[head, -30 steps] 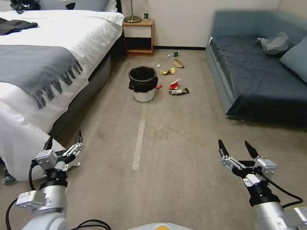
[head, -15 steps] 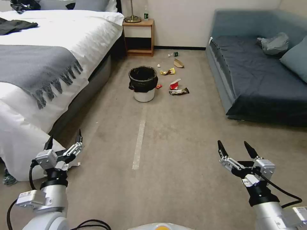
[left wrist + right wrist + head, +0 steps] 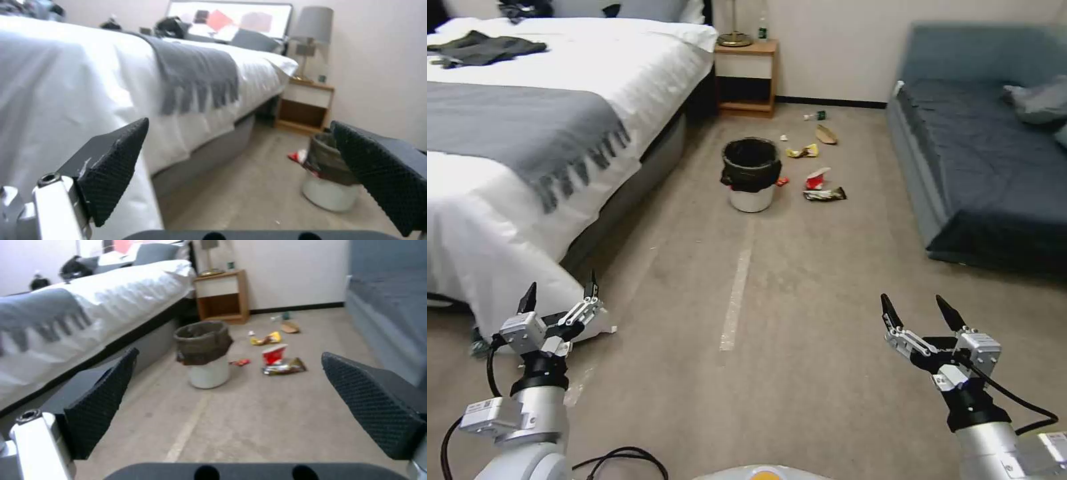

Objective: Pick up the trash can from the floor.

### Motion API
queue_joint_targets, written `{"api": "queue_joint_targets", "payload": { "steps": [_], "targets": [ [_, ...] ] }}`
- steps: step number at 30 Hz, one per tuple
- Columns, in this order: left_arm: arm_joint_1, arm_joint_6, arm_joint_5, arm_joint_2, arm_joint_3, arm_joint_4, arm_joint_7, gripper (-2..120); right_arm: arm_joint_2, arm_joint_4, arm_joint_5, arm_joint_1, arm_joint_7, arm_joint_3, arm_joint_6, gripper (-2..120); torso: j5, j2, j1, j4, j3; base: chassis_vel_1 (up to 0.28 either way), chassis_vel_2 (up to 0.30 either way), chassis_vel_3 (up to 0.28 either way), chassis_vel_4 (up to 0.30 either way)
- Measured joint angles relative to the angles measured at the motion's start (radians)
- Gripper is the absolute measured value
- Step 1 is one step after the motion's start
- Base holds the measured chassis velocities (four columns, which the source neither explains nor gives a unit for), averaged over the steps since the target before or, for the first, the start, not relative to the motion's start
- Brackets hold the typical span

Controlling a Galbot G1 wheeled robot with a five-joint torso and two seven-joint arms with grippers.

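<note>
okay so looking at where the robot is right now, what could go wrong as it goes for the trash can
The trash can stands far ahead on the floor, beyond both open pincers, left pincer and right pincer, so a long approach remains.

The bed overhangs close to the left arm; it might snag the bedding.

The wrappers lie beside the can; wheels may run over them.

The loose bag liner might slip in a grasp.

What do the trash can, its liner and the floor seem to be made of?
Small round white trash can: likely smooth plastic, with an even, faint sheen. Black liner: thin plastic film, crinkled and folded over the rim. Tan-grey floor: apparently short carpet, matte, scuffed.
</note>
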Motion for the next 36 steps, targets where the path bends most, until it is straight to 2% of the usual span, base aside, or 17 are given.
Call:
{"api": "queue_joint_targets", "payload": {
  "steps": [21, 23, 29, 30, 31, 33, 36],
  "targets": [
    [0.000, -0.005, -0.006, 0.010, 0.001, 0.000, 0.000, 100, 0.016, 0.006, -0.007, -0.008, -0.008, -0.005, 0.038, 100, -0.0001, 0.000, 0.000, -0.0001, 0.000, 0.022, 0.023, 0.022, 0.028],
    [0.002, -0.006, -0.007, 0.010, 0.001, -0.002, 0.000, 100, 0.019, 0.000, 0.014, -0.009, -0.052, 0.004, 0.063, 100, -0.0001, 0.000, 0.000, -0.0001, 0.000, 0.000, 0.000, 0.000, 0.000],
    [0.007, -0.009, -0.007, 0.010, 0.002, -0.003, 0.000, 100, 0.023, -0.021, 0.010, -0.014, -0.098, 0.017, 0.094, 100, 0.0000, 0.000, 0.000, -0.0002, 0.000, 0.000, 0.000, 0.000, 0.000],
    [0.008, -0.010, -0.007, 0.008, 0.003, -0.003, 0.001, 100, 0.024, -0.031, 0.043, -0.016, -0.157, 0.033, 0.103, 100, 0.0000, 0.000, 0.000, -0.0002, 0.000, 0.000, 0.000, 0.000, 0.000],
    [0.008, -0.010, -0.007, 0.008, 0.003, -0.003, 0.001, 100, 0.024, -0.031, 0.043, -0.016, -0.157, 0.033, 0.103, 100, 0.0000, 0.000, 0.000, -0.0002, 0.000, 0.000, 0.000, 0.000, 0.000],
    [0.009, -0.011, -0.007, 0.006, 0.006, -0.003, 0.001, 100, 0.026, -0.045, 0.058, -0.016, -0.223, 0.053, 0.110, 100, 0.0001, 0.000, 0.000, -0.0002, 0.000, -0.037, 0.023, 0.022, -0.031],
    [0.009, -0.012, -0.007, 0.006, 0.006, -0.004, 0.001, 100, 0.031, -0.047, 0.060, -0.016, -0.231, 0.054, 0.111, 100, 0.0000, 0.000, 0.000, -0.0001, 0.000, -0.090, 0.121, 0.095, -0.076]
  ]
}}
